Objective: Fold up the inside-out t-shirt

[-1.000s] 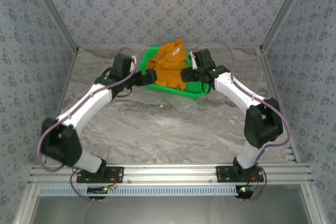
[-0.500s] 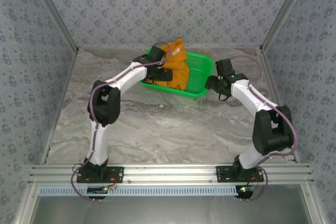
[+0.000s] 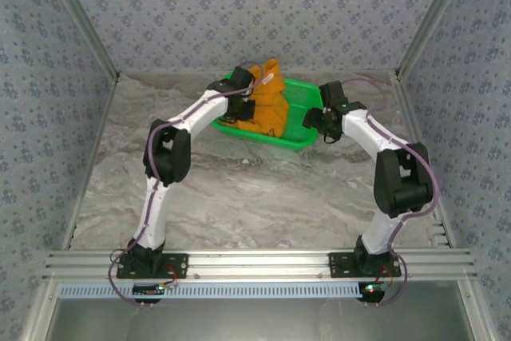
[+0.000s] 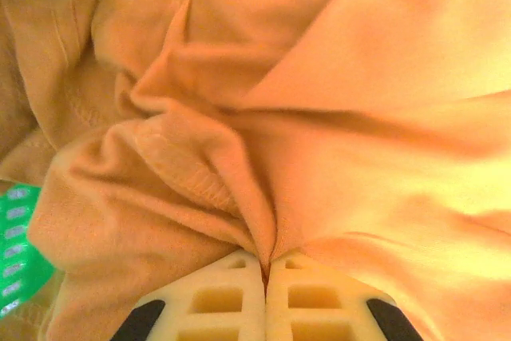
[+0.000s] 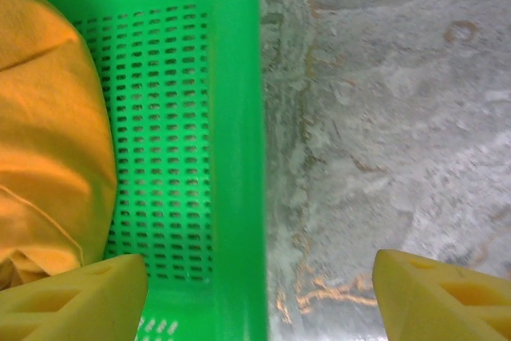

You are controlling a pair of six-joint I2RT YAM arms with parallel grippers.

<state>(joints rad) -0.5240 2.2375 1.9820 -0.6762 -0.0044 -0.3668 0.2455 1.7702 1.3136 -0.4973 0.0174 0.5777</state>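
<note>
Crumpled orange-yellow cloth t-shirt (image 3: 270, 109) sits in green plastic mesh basket (image 3: 306, 97) at far side of grey marbled table (image 3: 263, 197). Left claw (image 4: 265, 265) pressed together, pinching a shirt fold. Right claw (image 5: 259, 281) spread, straddling basket's right wall, holding nothing.

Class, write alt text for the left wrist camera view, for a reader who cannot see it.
The left gripper, its jaws pressed together, pinches a gathered fold of the crumpled orange-yellow t-shirt, which takes up nearly the whole picture. A sliver of the green mesh basket shows at the lower left edge.
</note>
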